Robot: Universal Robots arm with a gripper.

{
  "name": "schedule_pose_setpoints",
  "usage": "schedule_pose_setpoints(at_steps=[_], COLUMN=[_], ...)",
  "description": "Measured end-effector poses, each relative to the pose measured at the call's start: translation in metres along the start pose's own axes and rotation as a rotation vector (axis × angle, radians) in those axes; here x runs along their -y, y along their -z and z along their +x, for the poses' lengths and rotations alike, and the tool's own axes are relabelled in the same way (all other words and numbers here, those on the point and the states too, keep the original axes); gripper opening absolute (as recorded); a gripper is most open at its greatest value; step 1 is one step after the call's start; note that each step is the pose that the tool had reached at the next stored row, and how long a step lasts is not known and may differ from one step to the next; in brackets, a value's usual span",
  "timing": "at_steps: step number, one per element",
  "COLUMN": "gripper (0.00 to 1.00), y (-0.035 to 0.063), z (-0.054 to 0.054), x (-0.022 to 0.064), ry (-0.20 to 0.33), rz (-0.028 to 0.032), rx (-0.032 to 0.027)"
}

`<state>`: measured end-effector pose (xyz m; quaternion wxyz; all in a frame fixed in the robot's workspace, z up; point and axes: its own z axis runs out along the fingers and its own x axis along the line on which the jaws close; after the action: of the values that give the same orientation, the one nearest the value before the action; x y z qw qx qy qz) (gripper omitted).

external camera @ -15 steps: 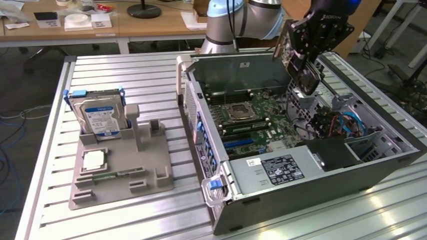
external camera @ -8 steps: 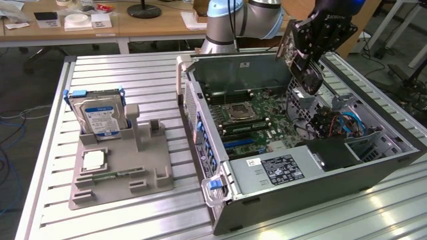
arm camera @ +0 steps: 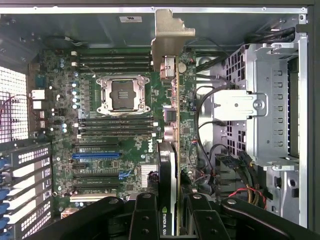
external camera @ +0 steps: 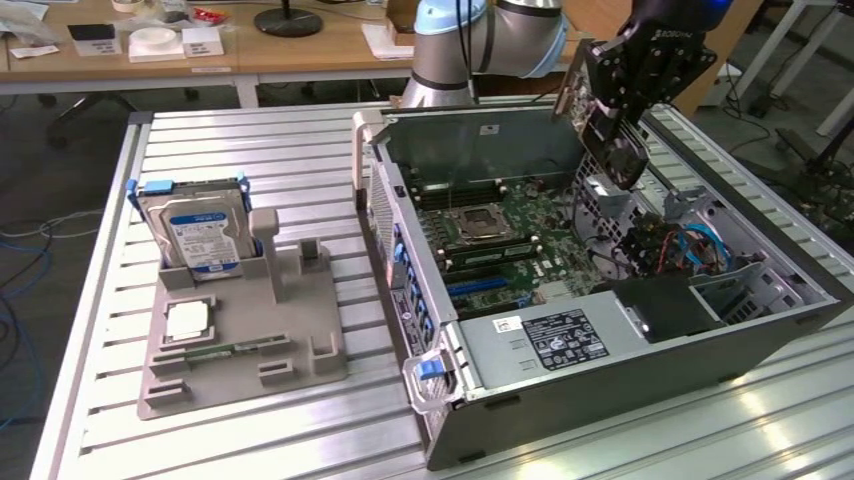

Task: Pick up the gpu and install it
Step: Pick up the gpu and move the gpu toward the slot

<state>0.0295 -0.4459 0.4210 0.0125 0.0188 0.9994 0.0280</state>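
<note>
The gpu (external camera: 622,165) is being held edge-down in the upper right of the exterior view, above the open computer case (external camera: 747,335) and over the side of it where the drive cage (external camera: 607,205) is standing. It is being grasped by the tool (external camera: 607,120), whose black fingers (arm camera: 145,220) are being pressed against the card's two faces at the cooler end. In the wrist view the silver end bracket (arm camera: 167,35) is being seen at the far end of the card from those fingers. Beneath the card the motherboard (external camera: 521,225) is lying exposed, with its empty processor socket (arm camera: 122,94) and a blue expansion slot (arm camera: 95,155) both off to one side of the card. The case is being carried on a slatted metal desk (external camera: 267,440). In the left half of the exterior view, well apart from the case, a grey holder (external camera: 240,385) is resting on the same desk. A hard drive (external camera: 200,235) is being kept upright at its far end, and a processor chip (external camera: 187,318) and a thin memory stick (external camera: 240,350) are lying flat on it.
</note>
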Motion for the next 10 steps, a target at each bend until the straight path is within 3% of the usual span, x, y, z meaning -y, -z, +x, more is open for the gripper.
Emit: schedule_pose_setpoints(at_steps=[10], gripper=[0.27], y=[-0.0006], z=[-0.012], x=[-0.0004], ry=[0.000], rz=[0.0001], rx=[0.0000])
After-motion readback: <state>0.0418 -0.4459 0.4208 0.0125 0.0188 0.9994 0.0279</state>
